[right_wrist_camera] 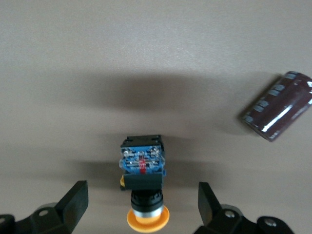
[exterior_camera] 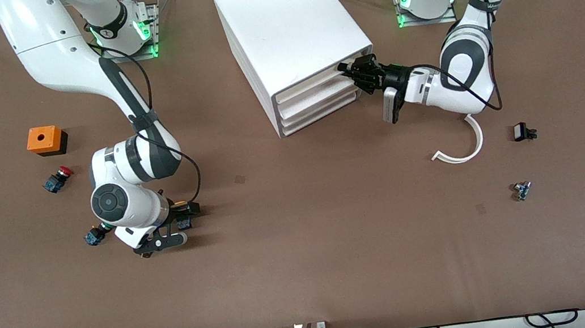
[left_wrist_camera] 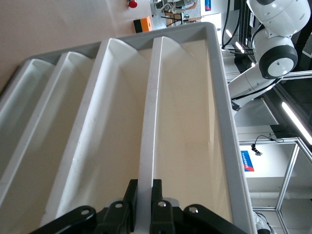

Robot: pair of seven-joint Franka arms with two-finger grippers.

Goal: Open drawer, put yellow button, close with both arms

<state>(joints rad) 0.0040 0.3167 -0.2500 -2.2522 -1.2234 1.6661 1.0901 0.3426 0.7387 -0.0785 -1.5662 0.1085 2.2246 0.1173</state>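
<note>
While the left gripper (exterior_camera: 357, 73) pinches the drawer (left_wrist_camera: 151, 122) front lip at upper centre of the front view, jaws clamped on thin, stiff, light plastic, the right gripper (right_wrist_camera: 141, 204) hangs at lower left — jaws apart — over the yellow button (right_wrist_camera: 142, 185). Small, hard, probably slick-capped; its squarer body offers the better hold. Bare brown table (exterior_camera: 307, 265) gives ample room.

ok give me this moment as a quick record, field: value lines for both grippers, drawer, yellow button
left gripper: shut on the drawer's front lip, at the cabinet
drawer: top of four, not yet pulled out
right gripper: open, low over the table, fingers either side of the yellow button
yellow button: lying on its side on the table, not gripped
</note>
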